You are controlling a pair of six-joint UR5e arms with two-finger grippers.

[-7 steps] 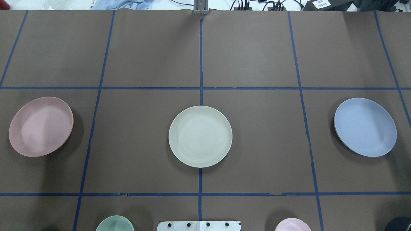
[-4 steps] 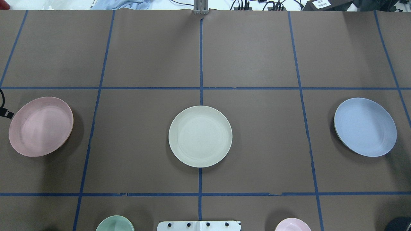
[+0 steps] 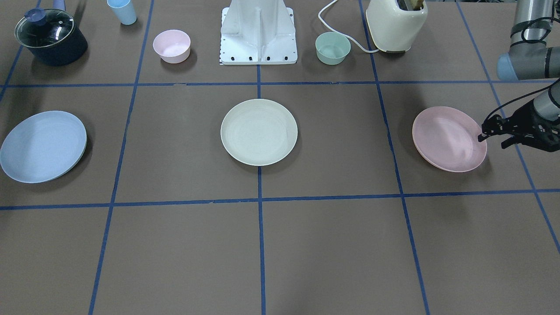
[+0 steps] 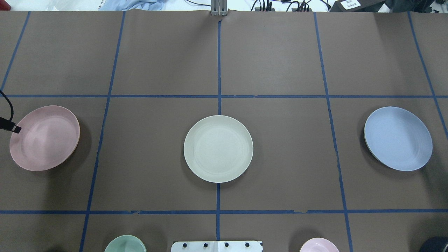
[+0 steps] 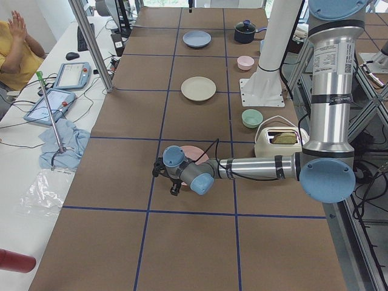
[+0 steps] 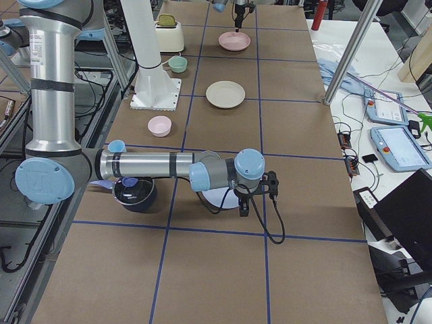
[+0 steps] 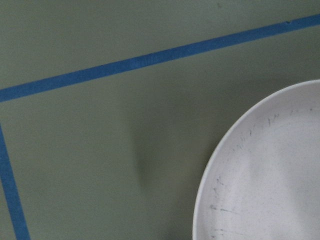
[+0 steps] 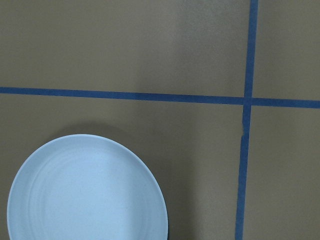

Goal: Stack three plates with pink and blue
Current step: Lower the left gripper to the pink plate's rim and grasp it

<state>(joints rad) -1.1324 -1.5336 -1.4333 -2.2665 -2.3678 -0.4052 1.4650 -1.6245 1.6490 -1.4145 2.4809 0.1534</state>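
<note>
The pale pink plate (image 4: 44, 138) lies at the table's left, the cream-white plate (image 4: 218, 148) in the middle, the light blue plate (image 4: 398, 138) at the right, all flat and apart. My left gripper (image 3: 491, 141) hovers at the pink plate's (image 3: 449, 138) outer rim, jaws apart and empty; one of its fingers (image 4: 11, 127) shows at the overhead view's left edge. My right gripper (image 6: 260, 196) shows only in the exterior right view, above the blue plate's (image 6: 217, 198) outer edge; it is open. The right wrist view shows the blue plate (image 8: 87, 192) below.
Along the robot's side stand a lidded dark pot (image 3: 50, 37), a small blue cup (image 3: 122, 12), a pink bowl (image 3: 171, 45), the robot's white base (image 3: 258, 33), a green bowl (image 3: 333, 47) and a cream toaster (image 3: 396, 24). Blue tape lines grid the brown table.
My left gripper has come in from the left edge to the pink plate's outer rim. The plates have not moved.
</note>
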